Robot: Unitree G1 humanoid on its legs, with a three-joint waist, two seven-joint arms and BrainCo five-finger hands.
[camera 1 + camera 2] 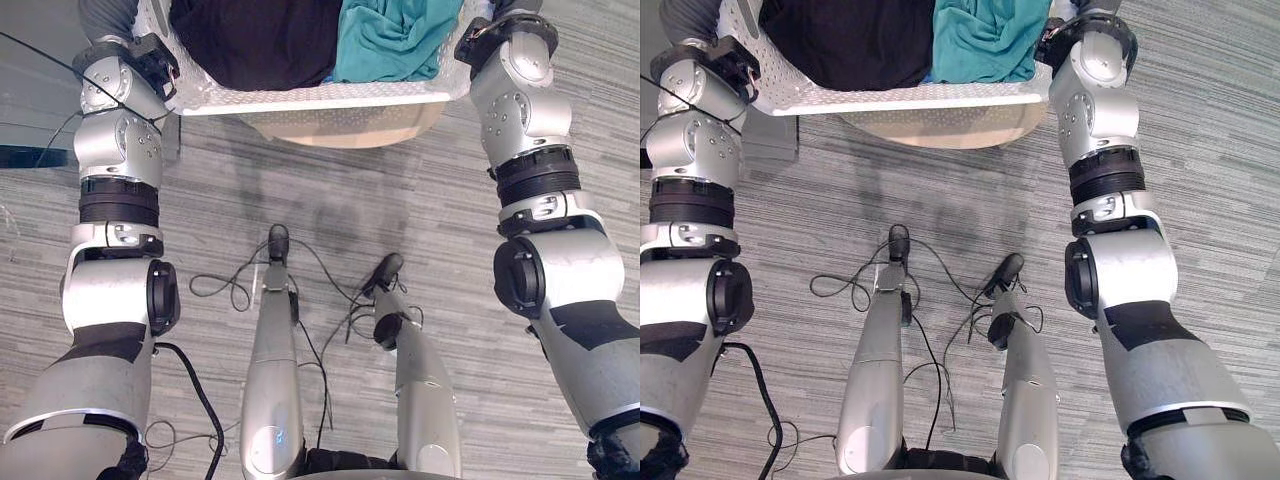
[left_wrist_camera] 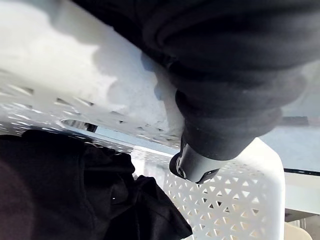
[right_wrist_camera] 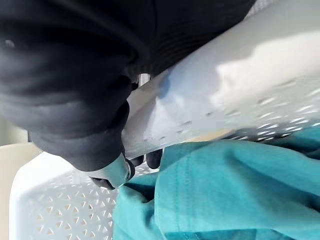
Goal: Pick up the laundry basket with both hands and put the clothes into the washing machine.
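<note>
The left robot hand (image 2: 192,167) and the right robot hand (image 3: 119,172) each curl their fingers over an end rim of the white laundry basket (image 1: 320,97), which holds black clothes (image 1: 255,40) and a teal garment (image 1: 390,40). The basket may yet rest on the beige round desk (image 1: 350,125) beneath, so the grasp looks done; carrying and loading the washing machine remain

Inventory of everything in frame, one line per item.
laundry basket: 1, white, perforated, held between both hands in front of the robot
black garment: 1, black, inside the basket, robot's left side
teal garment: 1, teal, inside the basket, robot's right side
beige object: 1, beige, rounded, under the basket; what it is cannot be told
floor: grey, striped
left hand: 1, on the basket's left rim
right hand: 1, on the basket's right rim
</note>
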